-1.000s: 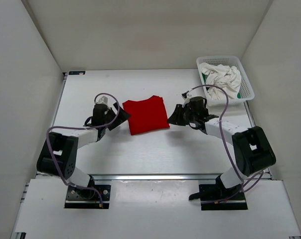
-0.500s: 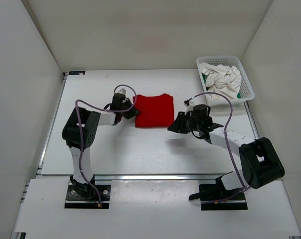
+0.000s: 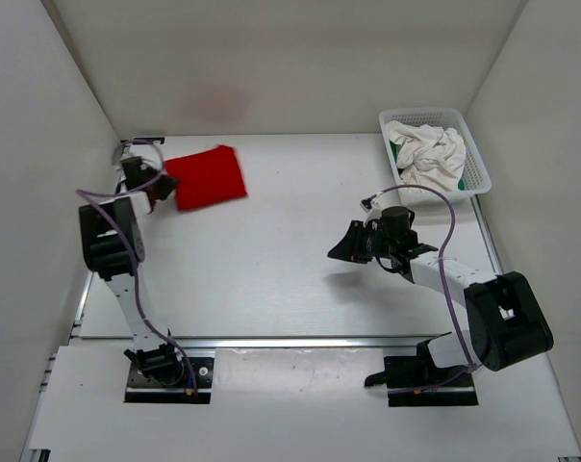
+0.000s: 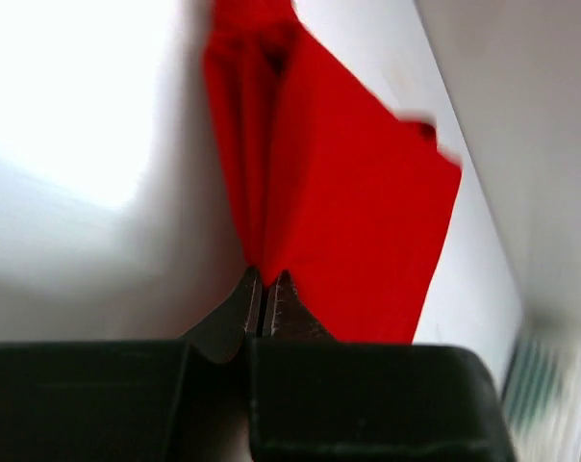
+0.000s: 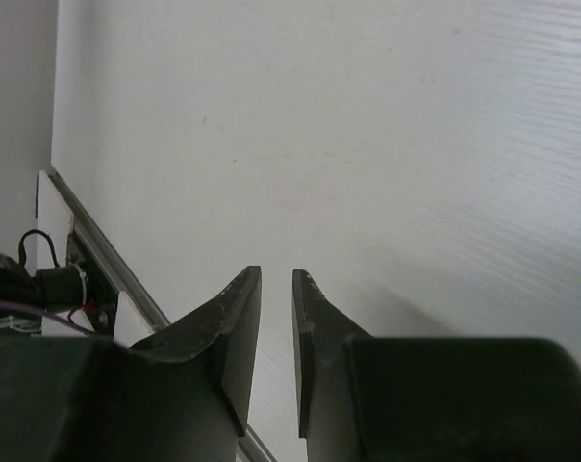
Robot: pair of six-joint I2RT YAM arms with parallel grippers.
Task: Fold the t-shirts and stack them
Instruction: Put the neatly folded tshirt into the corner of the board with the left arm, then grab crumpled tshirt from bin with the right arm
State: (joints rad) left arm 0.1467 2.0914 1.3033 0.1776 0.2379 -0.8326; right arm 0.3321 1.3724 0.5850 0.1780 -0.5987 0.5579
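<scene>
1. Folded red t-shirt [image 3: 209,178] lies flat just ahead of the left claw [image 3: 162,189], which pinches its near edge.
2. Step, likely: parking the first folded shirt as stack base.
3. Right claw [image 3: 339,250] is narrowly parted and empty above the desk [image 3: 290,289]. White t-shirt [image 3: 427,149] sits behind it, in the basket [image 3: 478,159].
4. Next: release red, fetch white.

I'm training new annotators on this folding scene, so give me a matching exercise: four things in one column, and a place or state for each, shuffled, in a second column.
Things
1. red t-shirt
2. white t-shirt
3. left gripper
4. right gripper

Places or states
A. over bare table, jaws slightly apart, holding nothing
B. crumpled in the basket at the far right
C. folded flat, near the far left corner of the table
D. shut on the edge of the red t-shirt

Pairs: 1-C, 2-B, 3-D, 4-A
</scene>
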